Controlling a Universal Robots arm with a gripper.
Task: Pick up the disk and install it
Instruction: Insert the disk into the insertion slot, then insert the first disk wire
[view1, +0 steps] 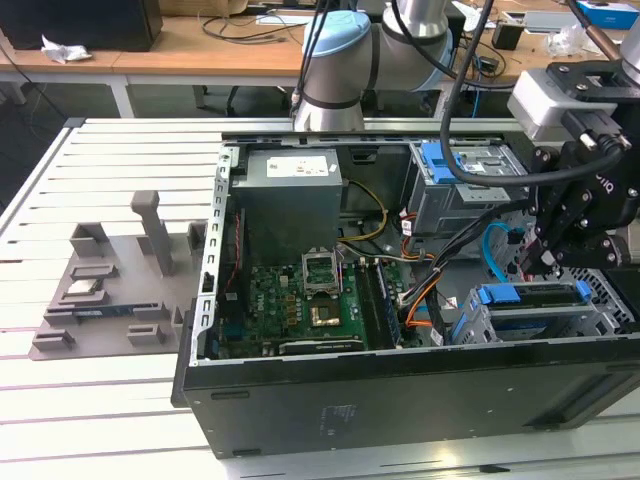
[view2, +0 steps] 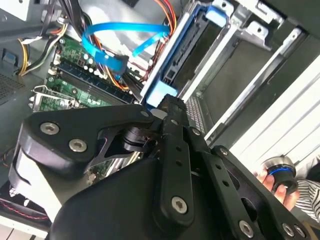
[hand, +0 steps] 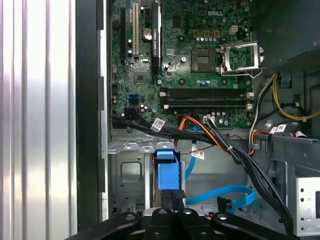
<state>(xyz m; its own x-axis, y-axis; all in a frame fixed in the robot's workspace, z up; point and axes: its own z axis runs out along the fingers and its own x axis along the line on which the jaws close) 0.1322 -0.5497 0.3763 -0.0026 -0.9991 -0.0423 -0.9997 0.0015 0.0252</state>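
Black two-finger gripper (hand: 175, 194) poised at the end of the disk, which sits in its silver metal drive cage

The jaws are drawn together with nothing visible between them. In both wrist views their tip (view2: 169, 102) meets the pale blue end tab of the disk (hand: 166, 175), though I cannot tell whether it actually touches. The silver hard drive with the blue plastic bracket stands on edge in a slot of the cage (hand: 130, 172), its blue rail running along the cage's top edge (view1: 530, 294). In the exterior view the gripper (view1: 545, 262) hangs just above the cage (view1: 520, 325). A flat light-blue ribbon cable (hand: 225, 192) loops just beside the cage, and the green motherboard (hand: 200, 65) lies farther from it, inside the same open black computer case (view1: 400, 405).
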